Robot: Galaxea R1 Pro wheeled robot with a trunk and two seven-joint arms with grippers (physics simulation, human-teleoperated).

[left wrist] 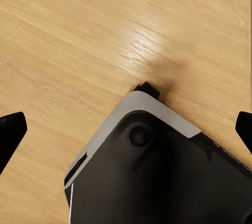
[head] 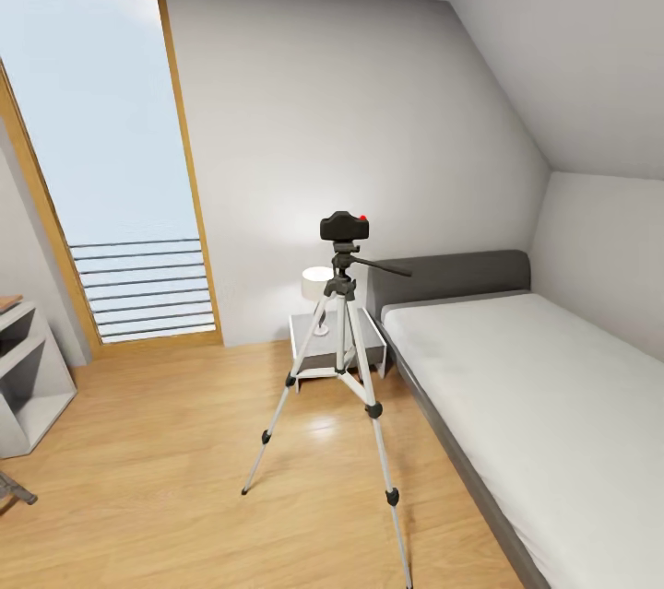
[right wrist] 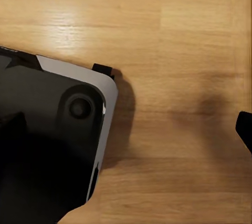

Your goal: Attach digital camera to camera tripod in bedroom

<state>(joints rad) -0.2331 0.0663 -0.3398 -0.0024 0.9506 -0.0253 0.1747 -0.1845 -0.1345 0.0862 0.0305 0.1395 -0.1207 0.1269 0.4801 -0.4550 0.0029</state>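
Note:
In the head view the camera tripod (head: 343, 359) stands on the light wood floor in the middle of the bedroom, its three silver-white legs spread. The digital camera (head: 344, 226), black with a red button on top, sits on the tripod's black head, and a pan handle (head: 387, 267) sticks out to the right. My left gripper (left wrist: 126, 129) hangs open over the floor with nothing between its black fingertips (left wrist: 10, 132). My right gripper (right wrist: 127, 126) is open too, one fingertip (right wrist: 244, 129) showing at the picture's edge.
A grey-framed white bed (head: 526, 386) runs along the right wall. Behind the tripod stand a white nightstand (head: 314, 351) and a lamp (head: 316, 280). The tall wood-framed window (head: 101, 156) is at the left, beside a grey shelf unit (head: 28, 377). My dark base (left wrist: 157, 182) lies under both grippers.

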